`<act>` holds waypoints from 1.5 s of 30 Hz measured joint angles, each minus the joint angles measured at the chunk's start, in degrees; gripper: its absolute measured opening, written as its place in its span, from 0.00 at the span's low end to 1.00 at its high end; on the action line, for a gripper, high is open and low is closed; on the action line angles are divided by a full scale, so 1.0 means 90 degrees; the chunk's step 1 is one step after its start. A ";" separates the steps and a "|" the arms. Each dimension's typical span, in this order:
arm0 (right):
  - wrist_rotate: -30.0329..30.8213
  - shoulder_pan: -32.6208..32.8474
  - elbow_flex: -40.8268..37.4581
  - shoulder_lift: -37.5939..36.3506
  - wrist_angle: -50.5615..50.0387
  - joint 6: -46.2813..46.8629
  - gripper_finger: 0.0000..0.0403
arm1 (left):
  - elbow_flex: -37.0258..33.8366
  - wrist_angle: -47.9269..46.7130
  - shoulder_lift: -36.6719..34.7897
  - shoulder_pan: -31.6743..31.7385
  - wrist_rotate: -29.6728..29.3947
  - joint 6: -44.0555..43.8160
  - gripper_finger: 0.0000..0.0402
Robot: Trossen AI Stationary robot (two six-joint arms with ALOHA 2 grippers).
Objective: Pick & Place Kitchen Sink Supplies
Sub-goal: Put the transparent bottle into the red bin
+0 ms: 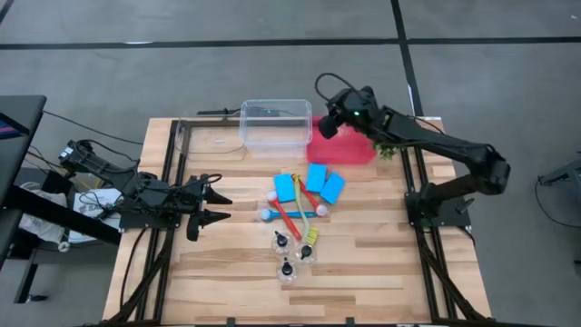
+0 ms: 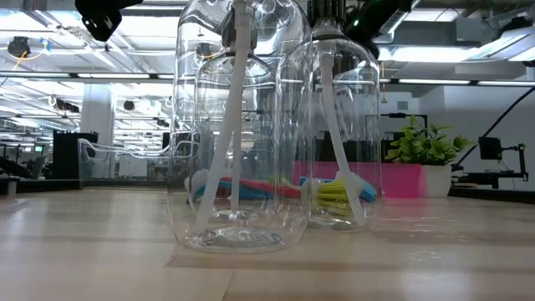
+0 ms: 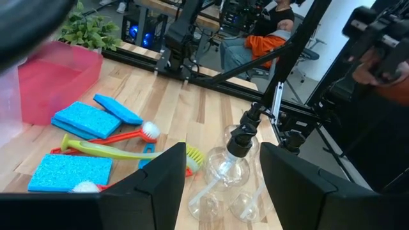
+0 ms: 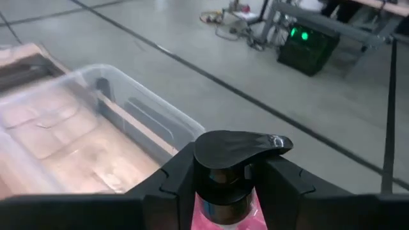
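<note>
My right gripper (image 1: 329,124) hangs above the table's far side, over the left end of the red tray (image 1: 349,150), shut on a clear bottle with a black pump top (image 4: 238,148). Three more pump bottles (image 1: 289,254) stand upright on the table's middle. Beyond them lie three blue sponges (image 1: 313,184) and the red, blue and yellow-green brushes (image 1: 295,220). My left gripper (image 1: 218,207) waits open at the table's left side, pointing toward the bottles (image 3: 225,167) and touching nothing. My right gripper pinches the bottle's black pump collar (image 4: 225,186), just under the spout, between its two fingers (image 4: 171,185). The fingers slant slightly downward across the upright bottle. The bottle is lifted clear of the table; its body below the fingers is mostly hidden.
A clear plastic tub (image 1: 275,125) stands at the far edge, just left of the red tray. A small green plant (image 1: 386,148) sits at the tray's right end, under my right arm. Bare wood lies along the near edge. A person sits beyond the table (image 3: 265,41).
</note>
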 joint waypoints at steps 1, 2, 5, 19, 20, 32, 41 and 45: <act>-0.0006 -0.0016 0.0000 0.0106 0.0081 0.0031 0.30 | 0.0000 0.0002 0.0000 0.0000 0.0000 0.0000 0.50; -0.0011 -0.0037 0.0000 0.0206 0.0163 0.0062 0.30 | 0.0000 0.0006 0.0000 0.0000 0.0000 0.0000 0.50; -0.0010 -0.0074 0.0000 0.0486 0.0458 0.0089 0.31 | 0.0000 0.0007 0.0000 0.0000 0.0000 0.0000 0.50; 0.0051 -0.0348 0.0000 0.0918 0.0758 0.0422 0.30 | 0.0000 0.0010 0.0000 0.0000 0.0000 0.0000 0.50; 0.0053 -0.0377 0.0000 0.0869 0.0747 0.0423 0.30 | 0.0000 0.0010 0.0000 0.0000 0.0000 0.0000 0.50; 0.0046 -0.0421 -0.0002 0.0288 0.0240 0.0373 0.30 | 0.0000 0.0011 0.0000 0.0000 -0.0002 0.0000 0.50; 0.0025 -0.0159 -0.0002 -0.0093 0.0160 0.0179 0.30 | 0.0000 0.0012 0.0000 0.0000 -0.0002 0.0000 0.50; 0.0029 -0.0080 -0.0005 -0.0322 0.0091 0.0080 0.29 | 0.0000 0.0010 0.0000 0.0000 -0.0002 0.0000 0.50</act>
